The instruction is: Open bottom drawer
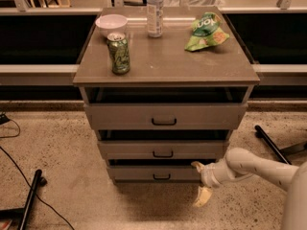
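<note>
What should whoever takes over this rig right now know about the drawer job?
Gripper: open, holding nothing, at the right end of the bottom drawer, with its upper finger near the front's top right corner.
Bottom drawer: lowest of the three. Its black pull sits mid-front, left of the gripper, and is not grasped.
Done: the arm is at drawer level.
Left: take the pull or the drawer's edge and draw it out. I cannot tell whether it is already partly out.
</note>
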### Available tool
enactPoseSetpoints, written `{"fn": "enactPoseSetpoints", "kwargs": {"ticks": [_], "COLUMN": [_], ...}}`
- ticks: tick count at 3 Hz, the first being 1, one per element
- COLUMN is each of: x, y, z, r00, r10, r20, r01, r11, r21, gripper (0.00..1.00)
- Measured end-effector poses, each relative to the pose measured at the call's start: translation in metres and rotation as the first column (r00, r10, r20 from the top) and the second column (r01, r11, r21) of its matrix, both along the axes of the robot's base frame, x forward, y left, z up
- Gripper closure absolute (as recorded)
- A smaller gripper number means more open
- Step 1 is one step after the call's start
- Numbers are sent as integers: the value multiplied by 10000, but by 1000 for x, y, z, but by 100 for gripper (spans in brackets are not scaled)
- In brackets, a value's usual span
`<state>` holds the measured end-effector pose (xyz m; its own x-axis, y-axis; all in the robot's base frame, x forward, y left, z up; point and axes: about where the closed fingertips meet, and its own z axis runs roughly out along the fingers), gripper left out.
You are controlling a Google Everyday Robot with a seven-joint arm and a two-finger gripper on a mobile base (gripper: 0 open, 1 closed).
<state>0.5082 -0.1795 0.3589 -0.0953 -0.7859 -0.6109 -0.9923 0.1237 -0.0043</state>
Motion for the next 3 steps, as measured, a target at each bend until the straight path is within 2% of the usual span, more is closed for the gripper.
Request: {"fn": "enactPoseSetpoints", "kwargs": {"ticks": [1, 2, 3], "x": [-3, -3, 13], "y": [-18, -18, -23], "z": [-50, -50, -71], "r00": [10000, 10000, 9930], "r10": [72, 72, 0], "r20": [48, 50, 1183], "r01": [-72, -72, 13], "r11": [9999, 9999, 9999], "r21": [-75, -75, -109], "gripper": [0, 0, 0]}}
